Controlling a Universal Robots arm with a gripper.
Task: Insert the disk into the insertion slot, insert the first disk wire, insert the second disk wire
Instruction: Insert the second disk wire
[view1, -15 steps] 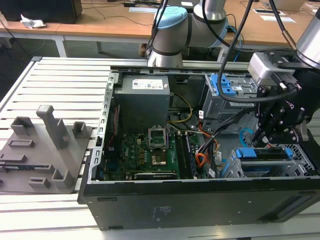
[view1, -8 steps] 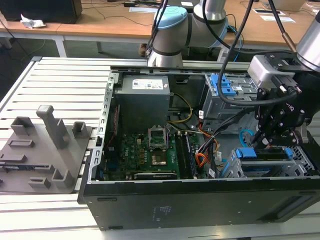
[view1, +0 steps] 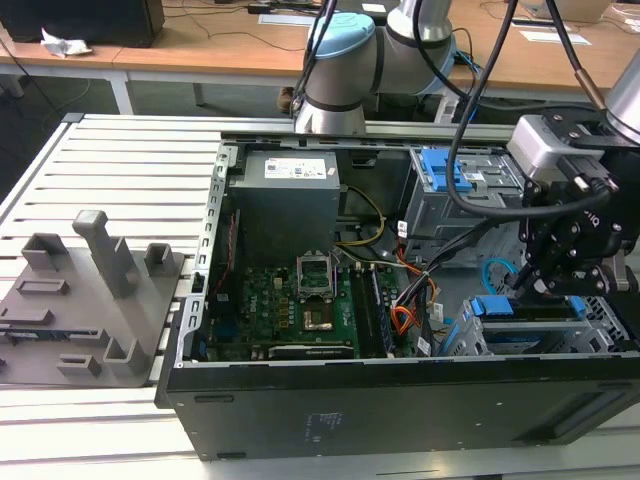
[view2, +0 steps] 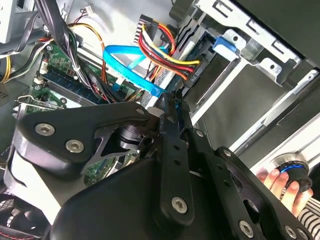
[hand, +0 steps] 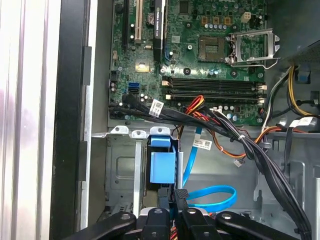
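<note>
- First wrist view shows the gripper (hand: 176, 200) low in the drive bay, its two fingers drawn almost together around a small dark plug; I judge this to be the plug of the second disk wire (hand: 212, 199), whose light-blue loop lies just beside the fingertips.
- Just ahead of the fingertips sits the disk (hand: 163, 167) with its blue tab, already lying in the insertion slot (hand: 120, 170).
- The first disk wire (view2: 165, 52) shows in the second wrist view as a coloured bundle just beyond the fingertips, close above the blue cable.
- Risk: a tilted plug could jam against the disk's edge.
- Risk: the loop could snag on the bundle and twist the plug in the grip.
- A person's hand (view2: 280, 185) is near the gripper body.
</note>
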